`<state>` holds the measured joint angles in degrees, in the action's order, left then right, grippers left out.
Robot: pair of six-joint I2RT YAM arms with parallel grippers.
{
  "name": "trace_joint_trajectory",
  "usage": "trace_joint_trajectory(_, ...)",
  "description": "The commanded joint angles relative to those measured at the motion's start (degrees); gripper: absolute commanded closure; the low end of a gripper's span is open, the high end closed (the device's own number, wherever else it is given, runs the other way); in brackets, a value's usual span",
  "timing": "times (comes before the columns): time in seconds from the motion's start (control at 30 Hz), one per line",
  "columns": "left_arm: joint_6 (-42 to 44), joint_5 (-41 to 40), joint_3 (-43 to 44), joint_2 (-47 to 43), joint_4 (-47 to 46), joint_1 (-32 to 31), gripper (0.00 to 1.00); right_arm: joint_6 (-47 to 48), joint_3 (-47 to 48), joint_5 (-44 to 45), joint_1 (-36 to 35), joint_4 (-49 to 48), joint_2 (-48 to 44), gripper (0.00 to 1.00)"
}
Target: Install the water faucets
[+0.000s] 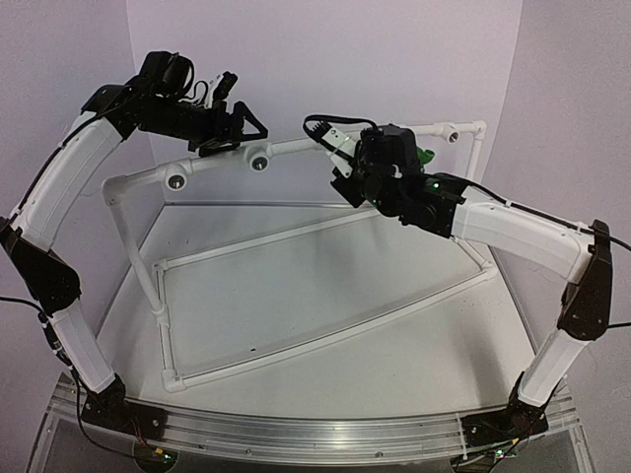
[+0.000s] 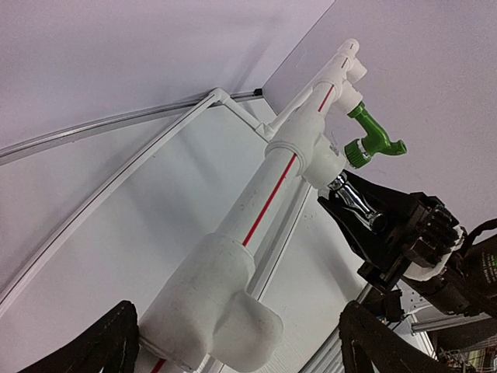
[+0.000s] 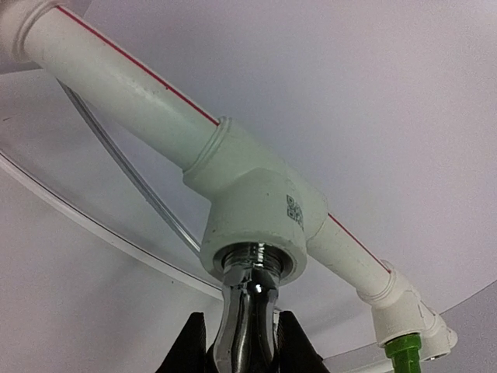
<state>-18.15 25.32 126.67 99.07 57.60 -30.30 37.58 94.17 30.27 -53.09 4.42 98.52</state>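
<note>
A shiny chrome faucet hangs under the raised white pipe, its threaded end inside a white tee fitting. My right gripper is shut on the faucet's body; the left wrist view shows the same grip, chrome faucet in the black right gripper. Further along the pipe, a green faucet sits in another fitting, seen from above as the green faucet. My left gripper is open, its fingers either side of a bare tee fitting without touching it.
The white pipe frame stands on the table, with a raised rail at the back. Two open tee fittings sit on the rail's left half. An elbow next to a tee fitting with a hole ends it at the right.
</note>
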Motion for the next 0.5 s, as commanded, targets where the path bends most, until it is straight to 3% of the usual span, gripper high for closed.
trace_joint_trajectory(0.0, -1.4, 2.4, -0.9, -1.7, 0.9, -0.6, 0.12, -10.0, 4.8, -6.8, 0.1, -7.5, 0.5, 1.0)
trace_joint_trajectory(0.47, -1.5, 2.2, -2.3, -2.3, 0.1, -0.5, 0.12, -23.8, 6.3, -13.0, 1.7, -7.6, 0.8, 1.0)
